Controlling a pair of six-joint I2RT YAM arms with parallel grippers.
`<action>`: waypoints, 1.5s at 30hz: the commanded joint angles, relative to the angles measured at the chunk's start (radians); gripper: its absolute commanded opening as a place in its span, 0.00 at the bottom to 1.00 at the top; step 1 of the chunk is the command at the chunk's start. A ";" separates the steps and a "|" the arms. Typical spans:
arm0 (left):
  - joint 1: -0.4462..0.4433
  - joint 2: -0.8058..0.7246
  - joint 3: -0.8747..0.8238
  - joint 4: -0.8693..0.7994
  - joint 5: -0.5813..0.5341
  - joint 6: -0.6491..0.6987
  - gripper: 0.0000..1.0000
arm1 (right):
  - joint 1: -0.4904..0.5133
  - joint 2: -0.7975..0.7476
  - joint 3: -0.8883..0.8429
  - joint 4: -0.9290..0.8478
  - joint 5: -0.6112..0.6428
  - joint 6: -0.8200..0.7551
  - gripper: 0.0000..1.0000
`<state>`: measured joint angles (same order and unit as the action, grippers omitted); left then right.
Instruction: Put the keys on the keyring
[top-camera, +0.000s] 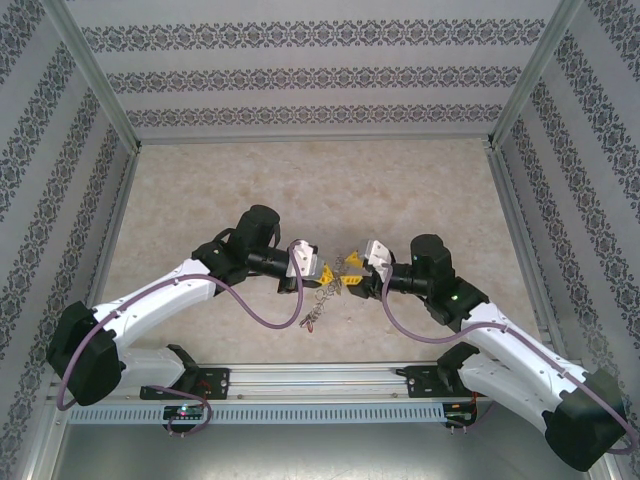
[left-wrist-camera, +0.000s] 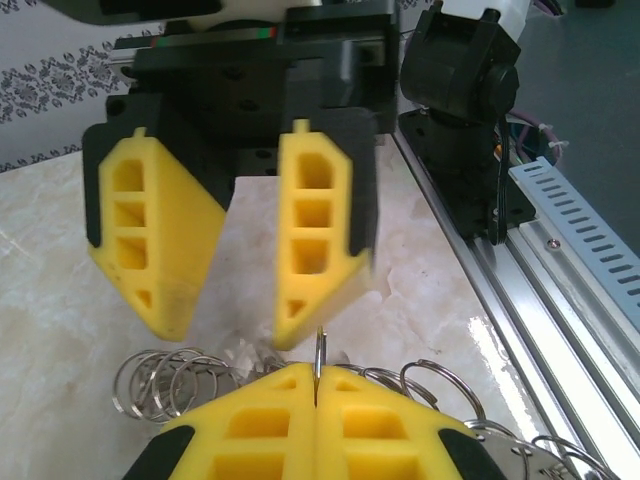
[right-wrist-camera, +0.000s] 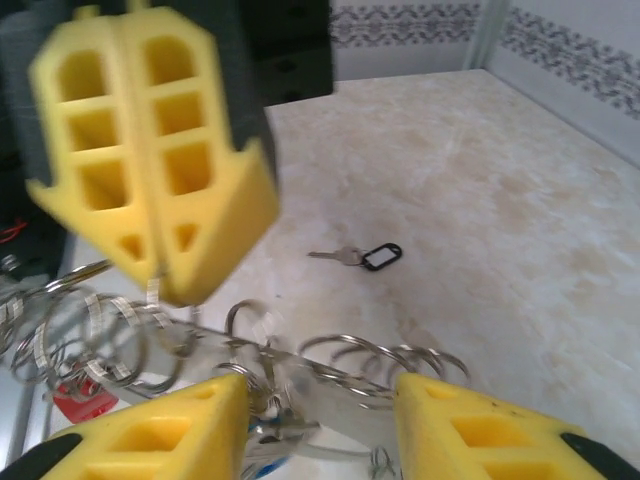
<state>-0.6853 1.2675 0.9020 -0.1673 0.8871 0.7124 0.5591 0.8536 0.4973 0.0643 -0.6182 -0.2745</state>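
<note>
The desk (top-camera: 300, 190) is enclosed by patterned walls (top-camera: 300, 75), and a slotted metal rail (top-camera: 330, 385) runs along its near edge. Over the middle of the desk the two claws are met tip to tip. The left claw (left-wrist-camera: 316, 372) is pressed fully shut on the thin wire of the keyring (right-wrist-camera: 330, 365), which is held clear of the desk with small split rings (left-wrist-camera: 165, 375) and a red tag (right-wrist-camera: 85, 400) strung on it. The right claw (right-wrist-camera: 320, 388) is held partly open and grips nothing, with the ring's wire lying between its fingers. The key with the black loop tag (right-wrist-camera: 358, 257) lies flat on the bare desk beyond the claws, well apart from both.
</note>
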 joint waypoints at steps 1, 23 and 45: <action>0.007 -0.031 0.038 -0.015 0.066 0.043 0.00 | 0.010 0.005 -0.014 0.057 0.114 0.070 0.40; 0.007 -0.057 0.039 -0.038 0.044 0.058 0.00 | 0.059 -0.147 0.012 -0.077 -0.002 -0.096 0.29; 0.004 -0.048 0.017 0.051 0.021 -0.016 0.00 | 0.126 -0.021 0.080 -0.065 0.006 -0.146 0.34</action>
<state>-0.6853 1.2312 0.9047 -0.1970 0.8852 0.7235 0.6659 0.8314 0.5720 -0.0181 -0.6067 -0.4046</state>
